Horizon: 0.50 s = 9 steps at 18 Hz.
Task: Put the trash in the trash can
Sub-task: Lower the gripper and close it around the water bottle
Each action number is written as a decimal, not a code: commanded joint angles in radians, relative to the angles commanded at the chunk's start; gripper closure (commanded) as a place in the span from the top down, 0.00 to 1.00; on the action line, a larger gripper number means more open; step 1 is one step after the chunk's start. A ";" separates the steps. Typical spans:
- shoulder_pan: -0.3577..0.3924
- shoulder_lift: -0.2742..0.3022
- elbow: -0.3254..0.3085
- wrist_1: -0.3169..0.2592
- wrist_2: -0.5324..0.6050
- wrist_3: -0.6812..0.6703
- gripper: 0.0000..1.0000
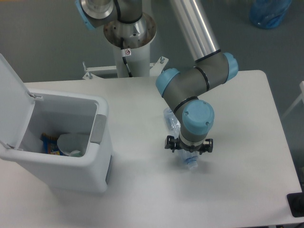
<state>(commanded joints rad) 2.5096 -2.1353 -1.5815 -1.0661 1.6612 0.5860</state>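
A smooth white table [142,190] fills most of the frame. At its left stands the boxy white trash can [66,164], its flat lid [10,107] hinged up and a grey tab [99,128] on its rim; inside lie a pale cup [72,142] and an orange-and-blue packet [49,144]. Right of centre, 1 clear bottle [172,119] lies on the table, mostly hidden under the arm. The gripper [189,146] straddles its lower end, fingers apart at either side; contact cannot be judged.
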 joint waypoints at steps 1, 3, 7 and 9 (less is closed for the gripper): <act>-0.009 -0.005 0.000 0.002 0.012 -0.005 1.00; -0.014 -0.018 0.003 0.002 0.026 -0.014 0.94; -0.020 -0.025 0.005 0.002 0.023 -0.044 0.50; -0.020 -0.025 0.005 0.002 0.023 -0.049 0.49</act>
<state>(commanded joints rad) 2.4897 -2.1598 -1.5769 -1.0646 1.6843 0.5369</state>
